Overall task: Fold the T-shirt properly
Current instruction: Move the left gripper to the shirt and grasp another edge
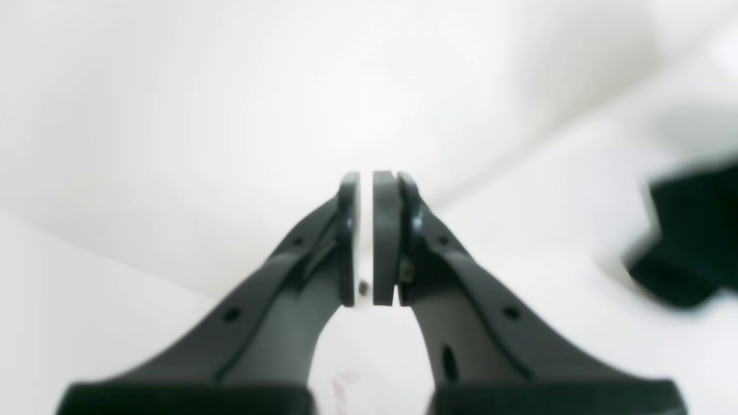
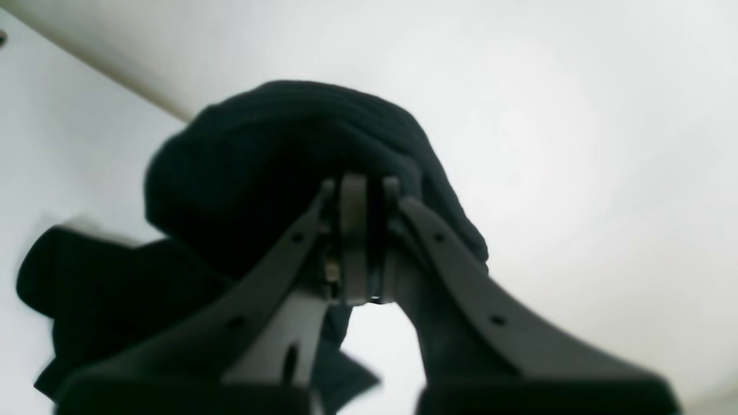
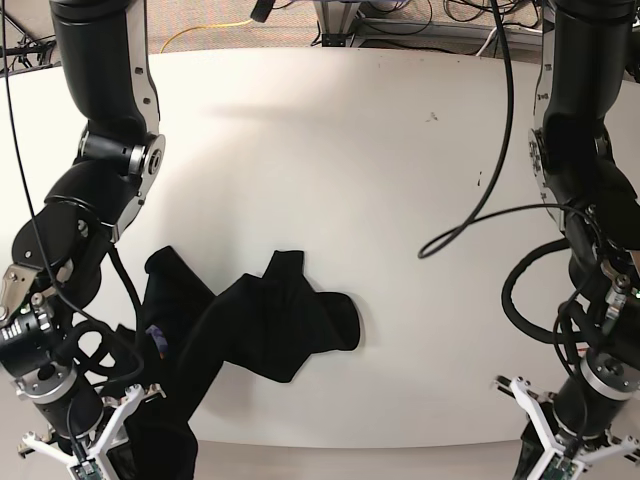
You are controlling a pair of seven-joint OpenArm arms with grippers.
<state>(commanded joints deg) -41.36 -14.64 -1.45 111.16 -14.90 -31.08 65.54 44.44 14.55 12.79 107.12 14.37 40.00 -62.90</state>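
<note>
Drooping black cloth T-shirt [image 3: 270, 325] in right gripper [image 2: 362, 190], rumpled.

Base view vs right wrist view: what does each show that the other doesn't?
Only base: both arms, the table top and the whole crumpled spread of the T-shirt, with the left gripper away from it. Only right wrist: the right gripper up close, fingers shut on a bunched fold of cloth. Both: black shirt on white table, right arm at the shirt.
</note>
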